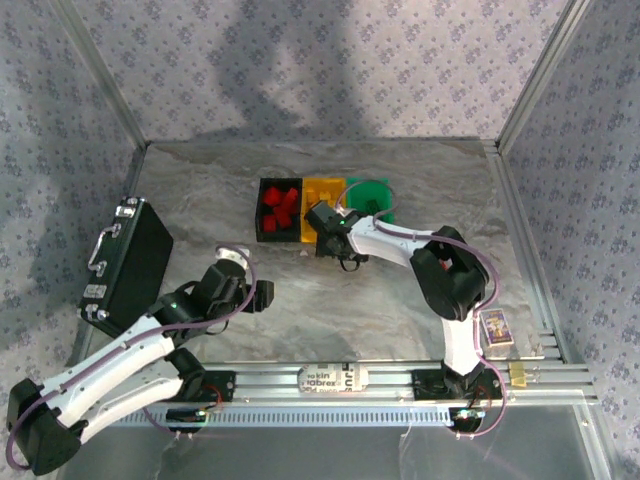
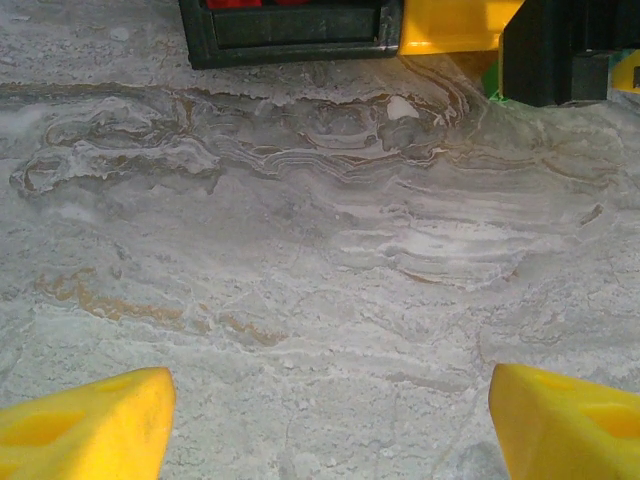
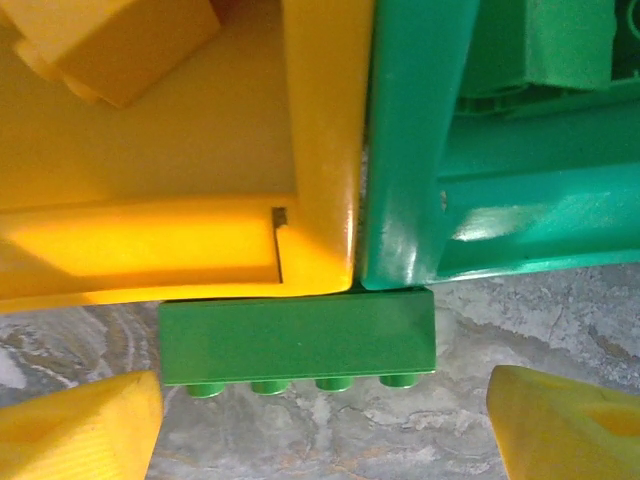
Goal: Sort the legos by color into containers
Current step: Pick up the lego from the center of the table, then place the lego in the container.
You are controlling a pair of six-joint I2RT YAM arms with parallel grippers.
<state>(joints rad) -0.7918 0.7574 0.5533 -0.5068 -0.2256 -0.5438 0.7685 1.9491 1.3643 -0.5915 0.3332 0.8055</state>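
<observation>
**Right pincer** [image 3: 325, 430]. The jaws are spread wide and grip nothing. Its two yellow, wedge-shaped fingertips [image 3: 80, 430] fill the lower corners of the right wrist view. Between them, and just above in the frame, lies a green lego [image 3: 298, 338]. It is a long, smooth, glossy brick on its side, with a row of four round studs facing the bottom edge. The lower-left fingertip comes close to the brick's corner, and contact cannot be told. The lower-right fingertip stands clearly apart from the brick.

The brick's far long face lies against the outer walls of two containers where they meet. These are the yellow-orange bin [image 3: 320, 150] at upper left and the green bin [image 3: 410, 150] at upper right, both of shiny moulded plastic with rounded rims. A yellow lego [image 3: 120, 45] sits inside the former and a second green lego [image 3: 565, 40] inside the latter.

**Left pincer** [image 2: 325, 430]. The jaws are likewise spread and empty, above the bare grey table [image 2: 300, 260] with its veined, marble-like pattern. The black bin [image 2: 290, 35] lies at the top edge of the left wrist view, well apart from the fingertips.

**Top external view.** The black bin holds red legos [image 1: 278, 205]. The three bins stand side by side at centre. A black case [image 1: 130, 260] with metal latches stands at left.
</observation>
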